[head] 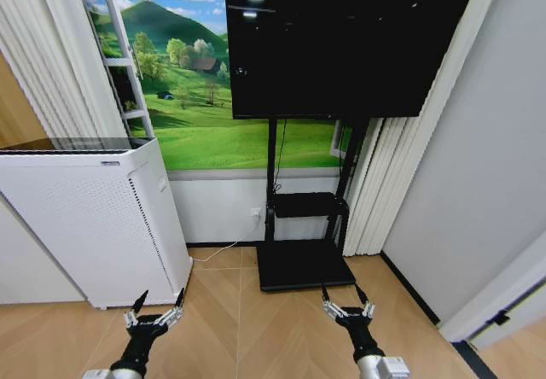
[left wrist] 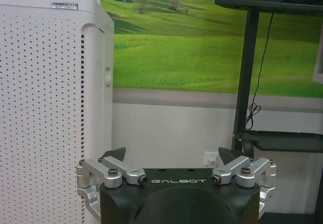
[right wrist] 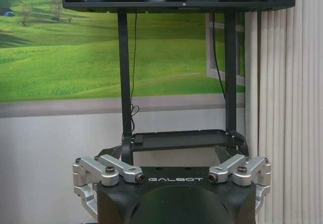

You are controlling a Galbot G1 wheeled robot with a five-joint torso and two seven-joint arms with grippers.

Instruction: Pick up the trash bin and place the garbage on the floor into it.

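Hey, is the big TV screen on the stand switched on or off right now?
Off, apparently: the TV screen is dark, showing just ceiling-light reflections, no picture.

Left hand [head: 160, 299], right hand [head: 345, 294] — black wrist housings marked GALBOT in white, silver metal linkages with dark screws, black pointed fingertips [left wrist: 115, 154] — black forearms, grey cuffs.

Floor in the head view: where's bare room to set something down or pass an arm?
Free: the parquet floor between the left gripper and right gripper, both open and low, up to the TV stand base. Also free: floor right of the base, toward the grey wall. Crowded: left side, where the white perforated appliance stands, with a cable beside it.
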